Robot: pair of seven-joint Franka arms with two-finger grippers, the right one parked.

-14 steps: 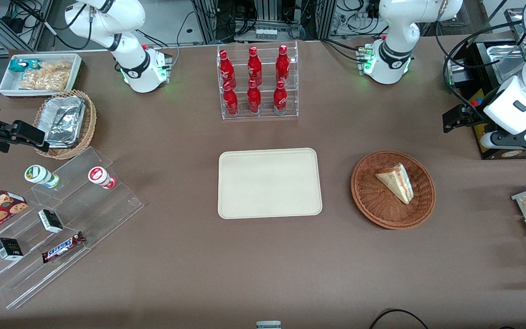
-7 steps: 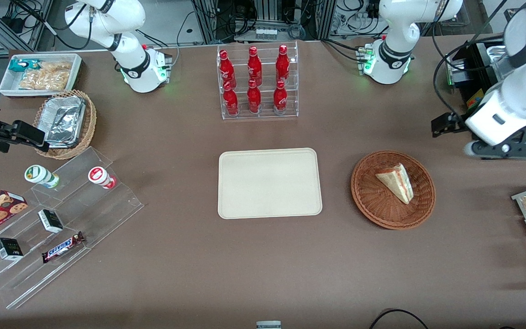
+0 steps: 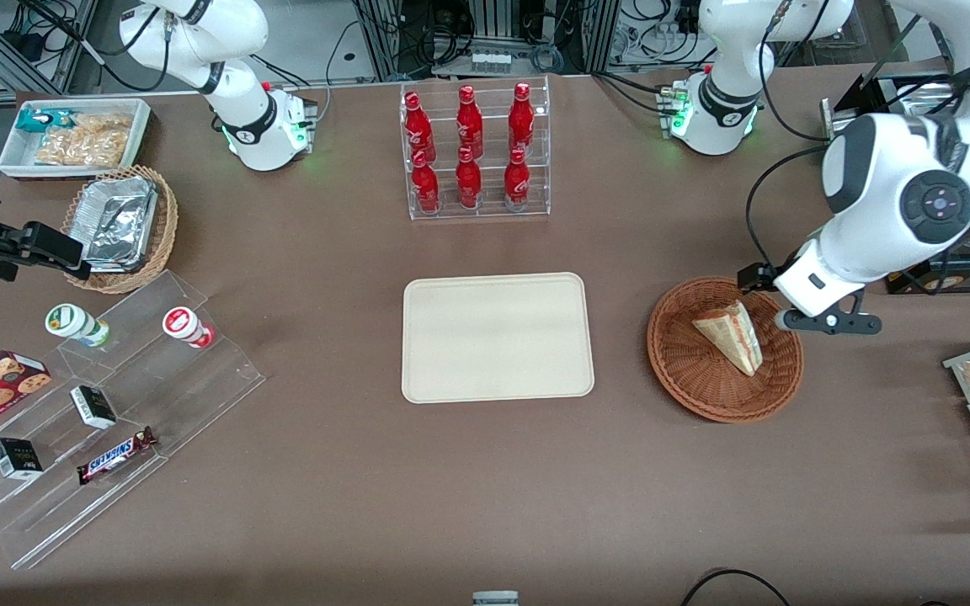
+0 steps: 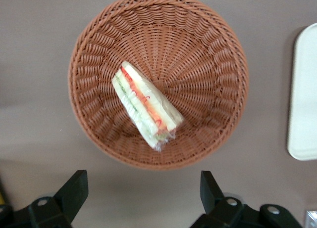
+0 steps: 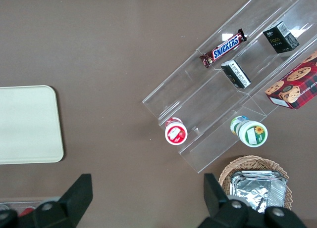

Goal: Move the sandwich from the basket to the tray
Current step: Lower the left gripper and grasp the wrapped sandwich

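Hand [image 4: 141, 198]: carried by the working left arm, held above the surface just beside the basket [image 3: 687, 379] rim, at the edge toward the working arm's end; its two fingers [image 4: 74, 191] are spread wide apart, released, with nothing between them. Sandwich [image 3: 731, 336]: one triangular wedge in clear wrap, pale bread with red and green layers on the cut edge, lying in the basket, slightly off the basket's middle; untouched by the hand. Basket: round, shallow, reddish-brown wicker, set on the brown surface [image 3: 350, 505] near the tray [image 3: 498, 337], apart from it. Tray: flat, cream-beige, rounded corners, seen at mid-surface with nothing on it. Bottle rack [image 3: 475, 151]: clear acrylic, six red bottles, placed farther from the front camera than the tray. Tan wicker basket [image 3: 161, 231] with foil containers, clear stepped display [image 3: 199, 387] with small snack items, and white bin [image 3: 77, 135] of snacks: all grouped toward the parked arm's end of the surface.
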